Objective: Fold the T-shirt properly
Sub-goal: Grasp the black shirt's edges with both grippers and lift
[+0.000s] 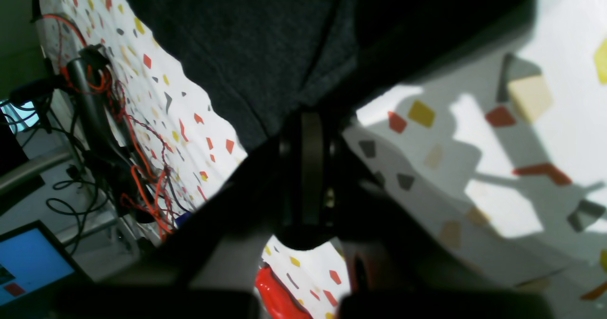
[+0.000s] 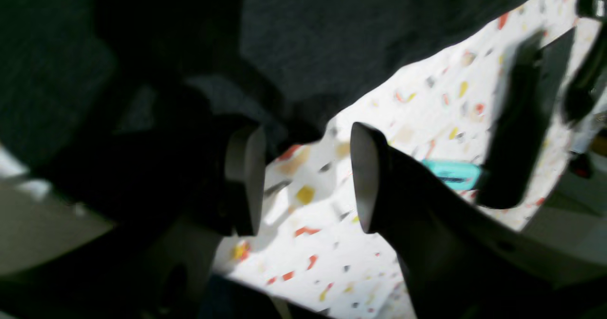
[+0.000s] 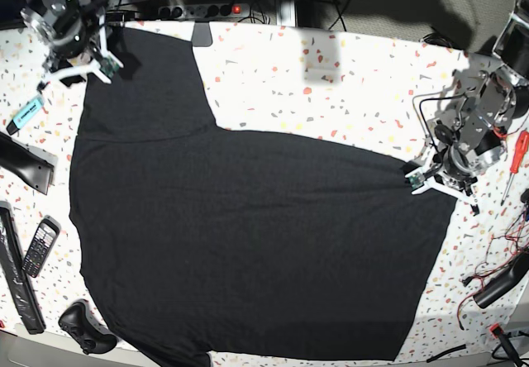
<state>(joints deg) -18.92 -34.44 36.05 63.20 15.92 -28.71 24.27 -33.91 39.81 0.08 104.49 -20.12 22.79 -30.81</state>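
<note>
Black T-shirt [image 3: 248,243] lies flat, lengthwise left-right; left claw [image 3: 426,177] clamps its corner, right claw [image 2: 306,181] apart

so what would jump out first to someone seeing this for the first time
The big black T-shirt spread flat across most of the speckled table, plain side up. Next, the two arms at opposite corners: the left tool shut on the shirt's edge at the base view's right, the right tool open over the far corner at the upper left. A phone and game controller lie along the table's left edge.
</note>
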